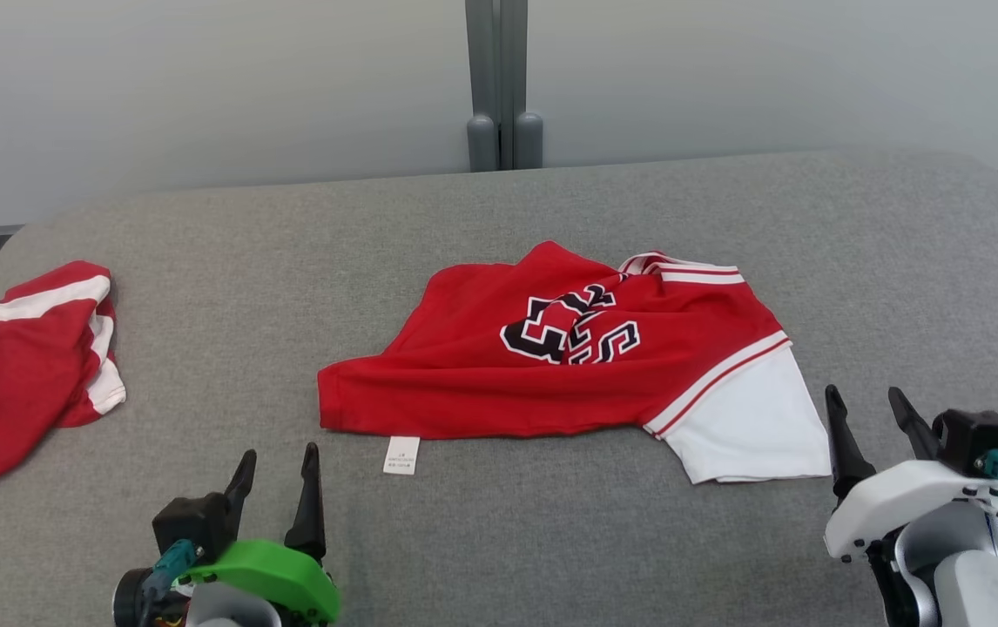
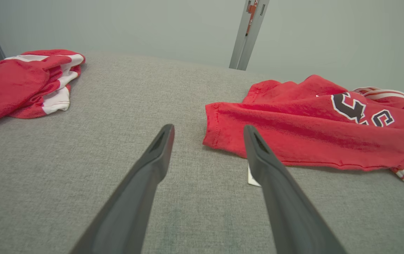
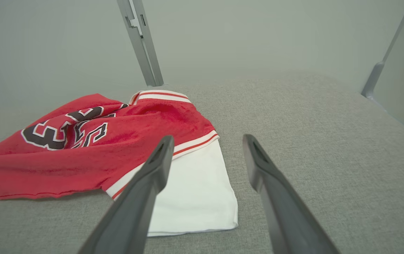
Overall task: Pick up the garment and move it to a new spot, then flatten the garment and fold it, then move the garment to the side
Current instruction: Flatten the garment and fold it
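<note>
Garment (image 1: 569, 357) is lying crumpled near the middle of the grey fabric-covered desk (image 1: 499, 540), a red jersey with black, white-edged numerals (image 1: 569, 331) creased across its top. Its white panel (image 1: 751, 427), trimmed with red and white stripes, is spreading flat toward the desk's right edge, and a small white label (image 1: 401, 455) is poking out from under the hem on the near side. The left pincer (image 1: 279, 453) is hovering over the near edge of the desk, left of the label, with its two dark fingers standing apart and gripping nothing; in the left wrist view (image 2: 209, 127) the jersey's red hem (image 2: 311, 130) is sitting just beyond its fingertips. The right pincer (image 1: 862, 392) is hanging just beside the white panel, toward the near right corner, fingers likewise spread and empty; from the right wrist view (image 3: 208, 137) one finger is crossing in front of the striped trim of the jersey (image 3: 92, 148). A second red and white garment (image 1: 20, 374) is lying bunched at the desk's left edge, well apart from the first. A grey post (image 1: 503, 87) is rising behind the far edge.
</note>
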Robot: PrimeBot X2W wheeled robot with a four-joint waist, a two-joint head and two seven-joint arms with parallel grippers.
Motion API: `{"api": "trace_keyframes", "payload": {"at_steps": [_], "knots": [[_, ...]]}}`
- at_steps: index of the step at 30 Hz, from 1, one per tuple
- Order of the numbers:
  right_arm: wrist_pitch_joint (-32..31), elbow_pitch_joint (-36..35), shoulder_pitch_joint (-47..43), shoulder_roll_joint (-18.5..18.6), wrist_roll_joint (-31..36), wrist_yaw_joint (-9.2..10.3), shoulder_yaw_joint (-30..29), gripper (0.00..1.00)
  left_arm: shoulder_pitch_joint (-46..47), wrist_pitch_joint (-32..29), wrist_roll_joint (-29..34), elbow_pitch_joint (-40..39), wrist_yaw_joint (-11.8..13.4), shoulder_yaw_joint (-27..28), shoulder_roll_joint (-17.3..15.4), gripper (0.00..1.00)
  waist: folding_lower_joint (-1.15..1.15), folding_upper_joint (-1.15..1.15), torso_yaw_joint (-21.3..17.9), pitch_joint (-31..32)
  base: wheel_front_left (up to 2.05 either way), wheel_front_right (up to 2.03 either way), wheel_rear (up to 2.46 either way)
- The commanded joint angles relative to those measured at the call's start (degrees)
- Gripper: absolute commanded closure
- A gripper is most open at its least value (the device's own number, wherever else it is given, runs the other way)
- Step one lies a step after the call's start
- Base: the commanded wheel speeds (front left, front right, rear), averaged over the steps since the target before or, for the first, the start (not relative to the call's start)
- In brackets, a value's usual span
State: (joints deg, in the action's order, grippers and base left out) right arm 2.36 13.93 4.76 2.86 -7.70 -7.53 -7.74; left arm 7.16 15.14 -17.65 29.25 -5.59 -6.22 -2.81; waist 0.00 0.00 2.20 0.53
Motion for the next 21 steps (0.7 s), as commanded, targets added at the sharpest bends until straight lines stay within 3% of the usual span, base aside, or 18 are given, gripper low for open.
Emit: {"api": "trace_keyframes", "payload": {"at_steps": [1,8,14,21], "knots": [[-2.36,0.91,1.69,0.15,-0.98,0.08,-0.7,0.0,2.42,-0.17,-0.29,2.39,0.67,-0.88,-0.16,0.0,0.0,0.0,-0.39,-1.23,0.0,0.0,0.0],[-13.48,7.62,8.79,0.67,0.91,0.08,-1.39,0.0,12.85,-1.79,-3.53,15.25,3.64,-6.27,-0.18,0.0,0.0,0.0,-1.97,-5.99,0.0,0.0,0.0],[-14.61,13.32,12.96,1.2,2.2,0.08,-0.66,0.0,18.82,-1.72,-7.23,22.25,6.77,-8.39,-0.19,0.0,0.0,0.0,-2.65,-9.03,0.0,0.0,0.0],[-14.44,18.2,15.05,1.03,2.69,0.08,0.25,0.0,22.4,-0.63,-9.83,26.59,7.21,-9.9,-0.2,0.0,0.0,0.0,-3.02,-11.18,0.0,0.0,0.0]]}}
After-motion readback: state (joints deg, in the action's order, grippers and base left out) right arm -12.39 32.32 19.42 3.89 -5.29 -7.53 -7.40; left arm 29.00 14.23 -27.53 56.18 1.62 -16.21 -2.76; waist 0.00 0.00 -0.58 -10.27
